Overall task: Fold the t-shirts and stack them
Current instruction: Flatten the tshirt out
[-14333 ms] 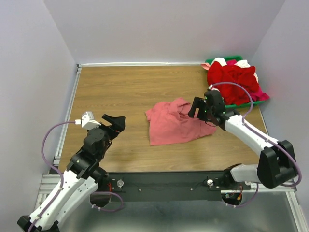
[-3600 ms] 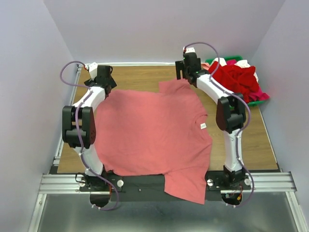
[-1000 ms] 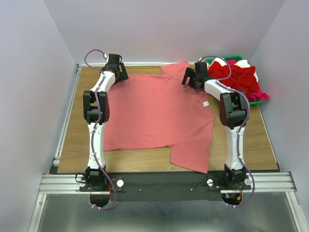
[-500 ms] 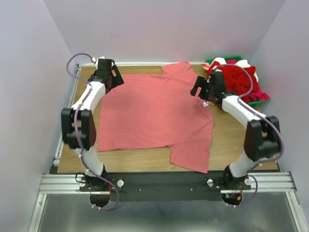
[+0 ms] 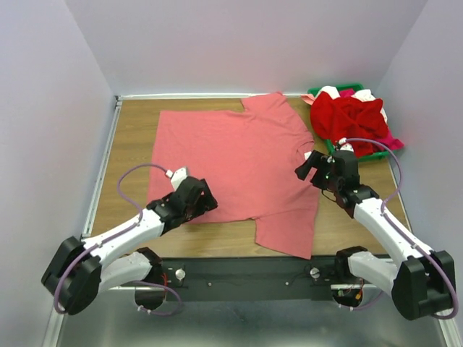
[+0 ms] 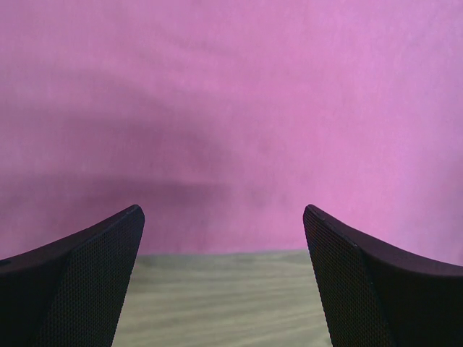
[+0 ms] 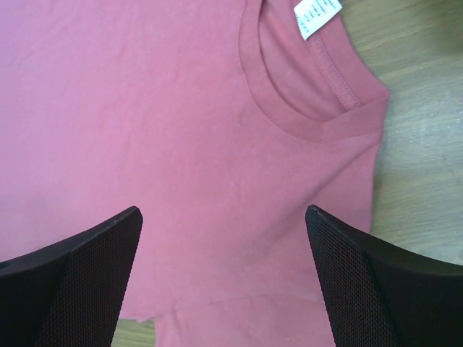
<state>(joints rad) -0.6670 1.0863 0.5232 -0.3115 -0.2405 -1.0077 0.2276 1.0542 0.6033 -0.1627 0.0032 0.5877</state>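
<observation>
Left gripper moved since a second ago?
Yes. The left gripper has come back from the table's far edge to its near side, open over the salmon-pink t-shirt's hem.

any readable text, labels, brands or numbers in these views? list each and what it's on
White neck label inside the collar of the salmon-pink t-shirt: rows of dark print, too small and blurred to read.
Nothing else: no words, logos or numbers show on the pile of t-shirts, the green tray or the wooden table.
</observation>
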